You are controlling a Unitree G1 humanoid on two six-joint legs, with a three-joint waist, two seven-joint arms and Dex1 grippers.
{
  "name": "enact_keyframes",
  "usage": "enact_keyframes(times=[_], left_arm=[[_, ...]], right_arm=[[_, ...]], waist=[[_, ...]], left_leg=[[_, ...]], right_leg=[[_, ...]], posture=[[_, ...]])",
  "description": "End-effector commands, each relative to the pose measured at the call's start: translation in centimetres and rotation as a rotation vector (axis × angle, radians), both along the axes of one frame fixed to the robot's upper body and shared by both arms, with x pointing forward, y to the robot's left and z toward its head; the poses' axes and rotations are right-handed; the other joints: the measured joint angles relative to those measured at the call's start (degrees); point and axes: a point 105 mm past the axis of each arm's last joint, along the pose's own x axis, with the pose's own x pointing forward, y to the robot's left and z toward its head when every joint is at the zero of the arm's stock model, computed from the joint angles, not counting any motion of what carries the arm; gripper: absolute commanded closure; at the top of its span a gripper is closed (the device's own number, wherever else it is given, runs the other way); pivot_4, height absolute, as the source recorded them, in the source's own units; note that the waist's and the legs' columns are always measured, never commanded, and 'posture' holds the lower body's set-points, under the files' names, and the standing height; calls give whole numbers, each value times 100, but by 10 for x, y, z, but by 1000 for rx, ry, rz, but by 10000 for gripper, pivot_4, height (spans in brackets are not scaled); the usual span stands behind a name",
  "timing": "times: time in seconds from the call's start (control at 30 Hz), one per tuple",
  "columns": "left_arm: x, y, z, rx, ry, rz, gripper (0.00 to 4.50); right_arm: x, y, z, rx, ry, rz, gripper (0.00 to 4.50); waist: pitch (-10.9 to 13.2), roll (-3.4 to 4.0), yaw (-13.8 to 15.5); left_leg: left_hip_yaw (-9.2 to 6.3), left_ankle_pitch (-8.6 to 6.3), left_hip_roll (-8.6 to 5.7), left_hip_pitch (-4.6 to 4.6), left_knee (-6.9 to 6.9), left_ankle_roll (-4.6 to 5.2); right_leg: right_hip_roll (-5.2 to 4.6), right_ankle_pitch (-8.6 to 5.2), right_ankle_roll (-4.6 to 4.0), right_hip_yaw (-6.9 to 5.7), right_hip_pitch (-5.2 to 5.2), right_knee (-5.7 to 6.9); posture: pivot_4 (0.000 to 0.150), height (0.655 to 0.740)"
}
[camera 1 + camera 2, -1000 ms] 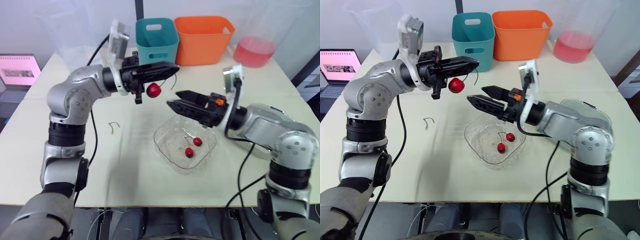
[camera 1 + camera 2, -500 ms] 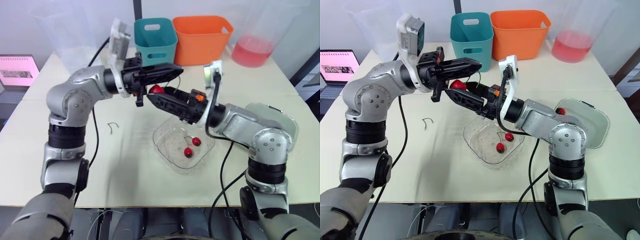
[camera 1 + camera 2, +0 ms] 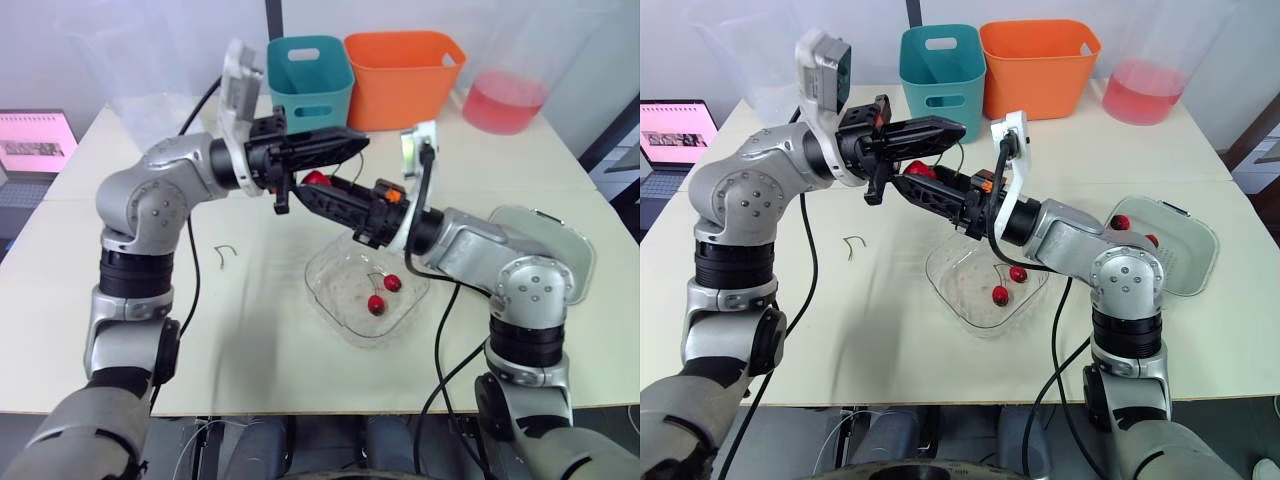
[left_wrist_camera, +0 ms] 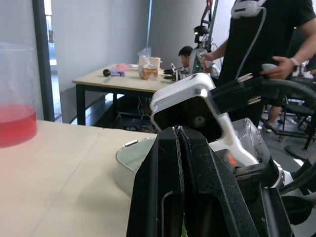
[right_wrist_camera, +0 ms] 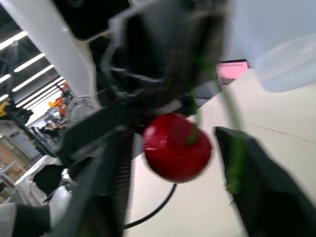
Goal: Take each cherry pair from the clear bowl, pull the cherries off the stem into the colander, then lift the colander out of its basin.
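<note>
My left gripper (image 3: pixel 358 140) is shut on the green stem of a red cherry (image 3: pixel 312 179), which hangs just below its fingertips above the table. My right gripper (image 3: pixel 306 192) reaches in from the right. Its fingers (image 5: pixel 256 197) stand on either side of that cherry (image 5: pixel 177 147) with a small gap on each side. A clear bowl (image 3: pixel 330 300) below them holds another cherry pair (image 3: pixel 384 295). The pale colander in its basin (image 3: pixel 1185 255) sits at the right with two cherries (image 3: pixel 1121 222) showing in it.
A loose green stem (image 3: pixel 228 252) lies on the table left of the bowl. At the back stand a teal bin (image 3: pixel 312 75), an orange bin (image 3: pixel 405 75) and a tub of pink liquid (image 3: pixel 510 100). A laptop (image 3: pixel 35 140) sits at the far left.
My right gripper has moved up and left from over the bowl to the hanging cherry, and its fingers have narrowed around it. The left gripper has stayed nearly still.
</note>
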Motion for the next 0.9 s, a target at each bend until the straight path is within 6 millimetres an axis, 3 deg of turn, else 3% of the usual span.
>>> enact_keyframes(times=[0.03, 0.37, 0.6, 0.67, 0.8, 0.9], left_arm=[[-6, 3, 10, -13, -53, -9, 45000], [-3, 4, 16, -20, -75, 0, 45000], [-4, 4, 14, -17, -72, -3, 45000], [-3, 4, 14, -15, -71, 1, 45000], [-2, 6, 13, -11, -70, 9, 45000], [-2, 6, 12, -11, -69, 9, 45000]], right_arm=[[-3, -1, 7, 16, -31, -7, 22924], [-6, -3, -28, -138, -4, -12, 22924], [-5, -7, -20, -60, 5, -24, 22924], [-6, -9, -15, -24, 4, -15, 17675], [-9, -11, -8, 14, 2, 0, 192], [-7, -10, -3, 35, 2, -4, 192]], waist=[[0, 0, 2], [0, 0, 4], [0, 0, 0], [0, 0, 3], [0, 0, 6], [0, 0, 0]], left_leg=[[0, 0, 0, 0, 0, 0], [2, -2, -1, 0, 0, 3], [2, -3, 0, 0, 0, 4], [2, -2, 0, 0, 0, 4], [2, -2, 0, 0, 0, 4], [2, -3, 0, 0, 0, 4]], right_leg=[[0, 0, 0, 0, 0, 0], [0, 0, 0, 0, 0, -1], [2, 0, 0, 1, -1, 0], [1, 0, 0, 1, -1, 0], [1, 0, 0, 1, 0, -1], [1, 0, 0, 1, -1, -1]], posture=[[1500, 7400], [1500, 7400], [1500, 7400], [1500, 7400], [1500, 7400], [1500, 7400]])
